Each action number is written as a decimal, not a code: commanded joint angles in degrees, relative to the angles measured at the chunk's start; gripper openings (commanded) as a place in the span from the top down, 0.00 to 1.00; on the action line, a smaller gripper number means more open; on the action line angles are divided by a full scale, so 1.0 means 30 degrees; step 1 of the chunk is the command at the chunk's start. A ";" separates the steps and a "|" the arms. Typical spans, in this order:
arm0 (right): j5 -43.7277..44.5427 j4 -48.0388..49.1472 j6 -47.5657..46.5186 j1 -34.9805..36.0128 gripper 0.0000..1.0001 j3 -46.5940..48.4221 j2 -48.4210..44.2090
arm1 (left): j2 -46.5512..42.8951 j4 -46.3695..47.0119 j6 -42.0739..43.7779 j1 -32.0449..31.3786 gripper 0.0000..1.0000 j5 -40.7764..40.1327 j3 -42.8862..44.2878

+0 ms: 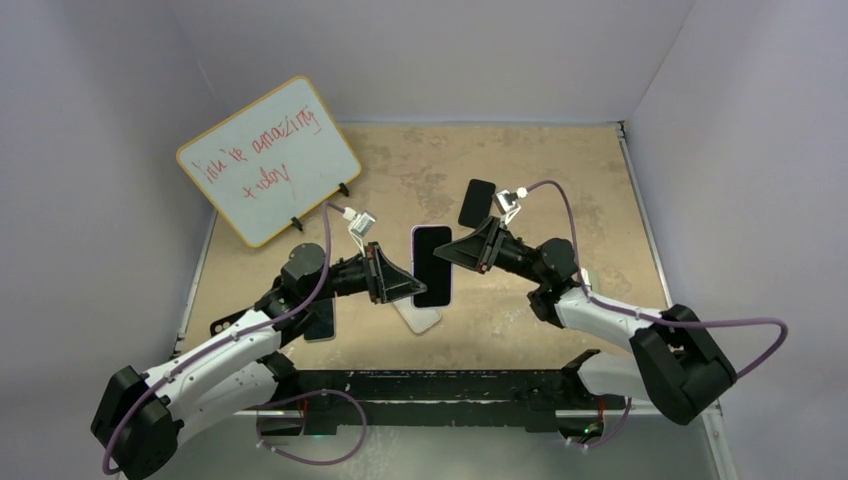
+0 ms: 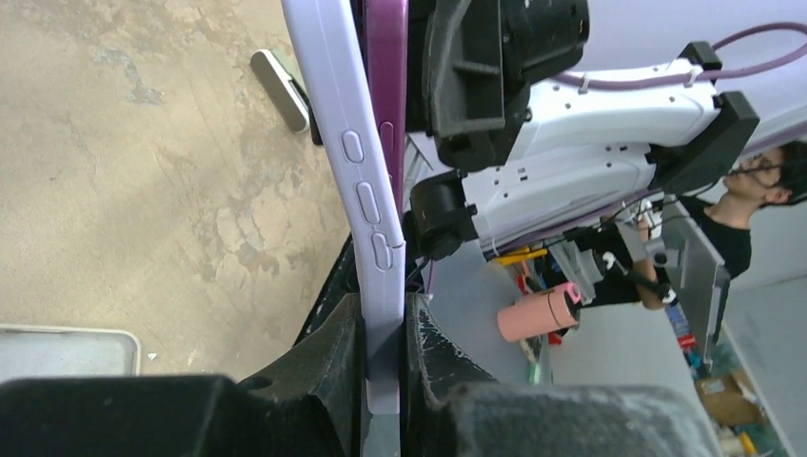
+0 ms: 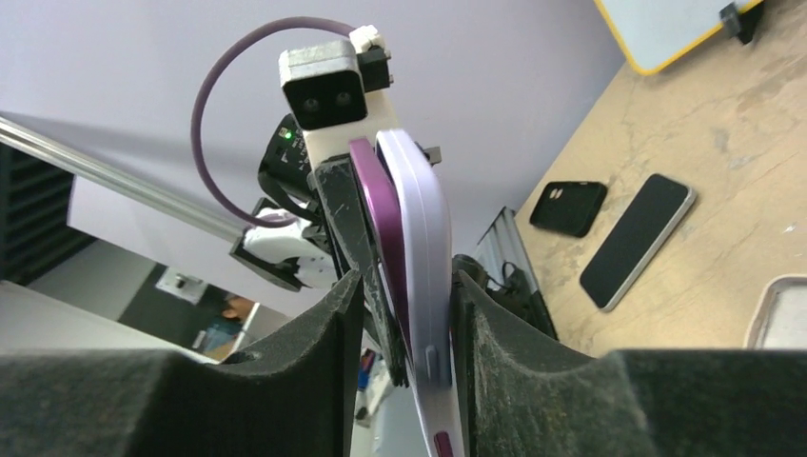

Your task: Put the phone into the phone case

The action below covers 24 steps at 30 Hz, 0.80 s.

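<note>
I have the phone (image 1: 432,265) lifted off the table (image 1: 560,170) in the middle of the scene. Its dark screen faces the overhead camera, and there is an arm on each side of it. The left gripper (image 2: 385,333) comes in from the left, and its fingers (image 2: 328,357) pinch one end of the lilac phone case (image 2: 354,181). The purple-edged phone lies alongside the case and close against it. Its edge shows beside the case's rim, and I cannot tell how far it is seated.

The right gripper (image 3: 404,305) reaches in from the right, with its fingers (image 3: 495,333) standing on either side of phone and case together. I cannot tell whether they press or only flank the pair.

On the left of the table a black case (image 3: 568,207) and a second phone (image 3: 636,240) lie flat, apart from each other. A whiteboard (image 1: 268,160) leans at the far left.
</note>
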 commanded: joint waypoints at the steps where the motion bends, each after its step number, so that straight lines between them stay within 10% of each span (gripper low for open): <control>1: 0.0380 -0.3016 -0.2594 0.0061 0.64 0.1113 -0.1259 | -0.0717 0.0470 0.1999 -0.0023 1.00 0.1478 0.0939; 4: 0.0071 -0.3331 -0.3060 0.0061 0.85 0.1285 -0.1524 | -0.0672 0.0425 0.1819 -0.0022 0.98 0.1372 0.0756; 6: -0.0320 -0.3171 -0.3269 0.0061 1.00 0.1182 -0.1495 | -0.0853 0.0105 0.1640 0.0000 0.77 0.0953 0.0783; 11: -0.1232 -0.2440 -0.3182 0.0090 1.00 0.0790 -0.1780 | -0.2202 -0.0576 0.1034 0.0372 0.43 -0.0602 0.0965; 24: -0.2116 -0.3723 -0.4168 0.0090 1.00 0.0104 -0.3267 | -0.0274 0.4002 -0.1636 0.2889 0.37 0.0462 0.0420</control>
